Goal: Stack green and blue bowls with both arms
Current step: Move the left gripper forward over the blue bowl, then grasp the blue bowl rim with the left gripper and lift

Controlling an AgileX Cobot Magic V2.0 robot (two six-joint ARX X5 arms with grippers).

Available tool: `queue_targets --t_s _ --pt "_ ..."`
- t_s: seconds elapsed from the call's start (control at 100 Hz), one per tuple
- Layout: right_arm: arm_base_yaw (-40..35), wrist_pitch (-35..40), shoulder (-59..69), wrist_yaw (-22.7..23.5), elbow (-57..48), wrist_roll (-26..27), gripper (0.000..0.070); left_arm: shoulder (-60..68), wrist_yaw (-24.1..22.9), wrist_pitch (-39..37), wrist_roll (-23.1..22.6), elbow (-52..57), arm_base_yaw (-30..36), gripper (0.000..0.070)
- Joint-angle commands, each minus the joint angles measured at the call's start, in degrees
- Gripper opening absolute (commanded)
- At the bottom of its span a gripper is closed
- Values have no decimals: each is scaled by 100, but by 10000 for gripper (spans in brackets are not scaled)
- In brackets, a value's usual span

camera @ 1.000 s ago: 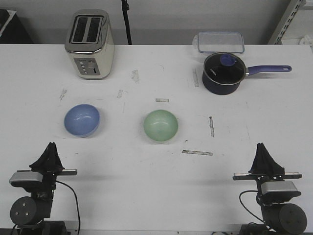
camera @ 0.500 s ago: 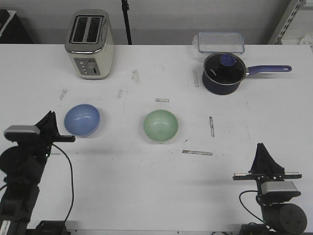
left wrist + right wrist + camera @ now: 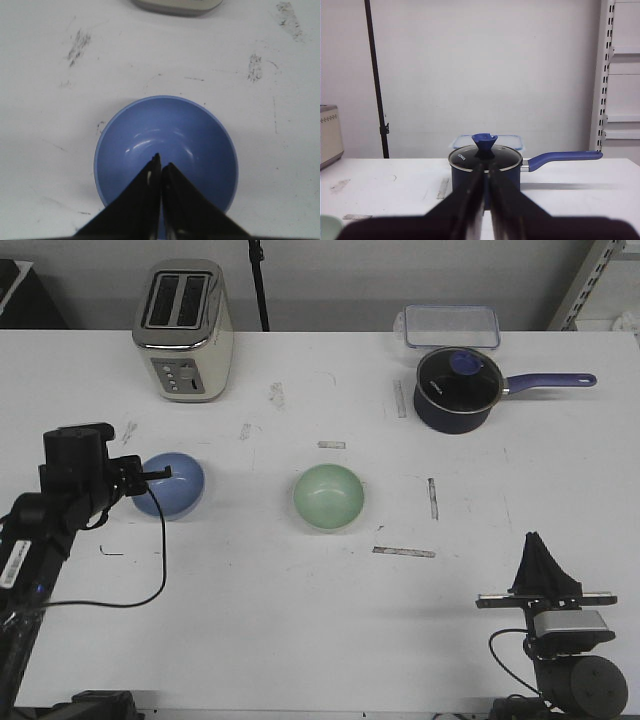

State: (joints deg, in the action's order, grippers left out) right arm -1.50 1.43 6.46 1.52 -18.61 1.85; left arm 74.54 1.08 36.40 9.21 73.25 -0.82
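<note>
The left gripper (image 3: 161, 165), fingers pressed together and holding nothing, hovered over the blue bowl (image 3: 172, 135); the right gripper (image 3: 486, 167) was likewise closed.

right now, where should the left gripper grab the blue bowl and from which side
Probably the rim, on the bowl's left edge. The blue bowl sits upright and open, so its thin wall is the only part narrow enough for small fingers. The left gripper already sits over that side, but its fingers are closed; it would need to open, then lower with one finger inside and one outside the wall.
</note>
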Motion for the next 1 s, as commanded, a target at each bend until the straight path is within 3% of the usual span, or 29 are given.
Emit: queue_targets --t_s 0.0,0.19,0.24,0.29,0.4,0.51,0.88,0.93,0.99 --pt "-4 -59 -11 -4 -9 -22 7 256 306 127 612 251 -232 3" --pt "-4 -59 -11 -4 -9 -24 7 715 1652 155 994 280 -1080 4" --pt "-4 -59 -11 -4 -9 -22 7 793 1742 197 992 280 -1202 18" --pt "-4 -59 -11 -4 -9 -22 7 892 1738 245 986 280 -1287 97" --pt "-4 -59 -11 -4 -7 -22 7 1104 1735 323 866 280 -1362 363" --pt "-4 -59 -11 -4 -9 -22 7 1322 1735 376 704 278 -1357 457" --pt "-4 -59 -11 -4 -9 -24 7 2087 1687 385 511 280 -1217 432" --pt "-4 -59 -11 -4 -9 -22 7 2197 1683 380 511 280 -1182 368" --pt "-4 -59 -11 -2 -9 -24 7 2321 1672 382 514 278 -1147 229"
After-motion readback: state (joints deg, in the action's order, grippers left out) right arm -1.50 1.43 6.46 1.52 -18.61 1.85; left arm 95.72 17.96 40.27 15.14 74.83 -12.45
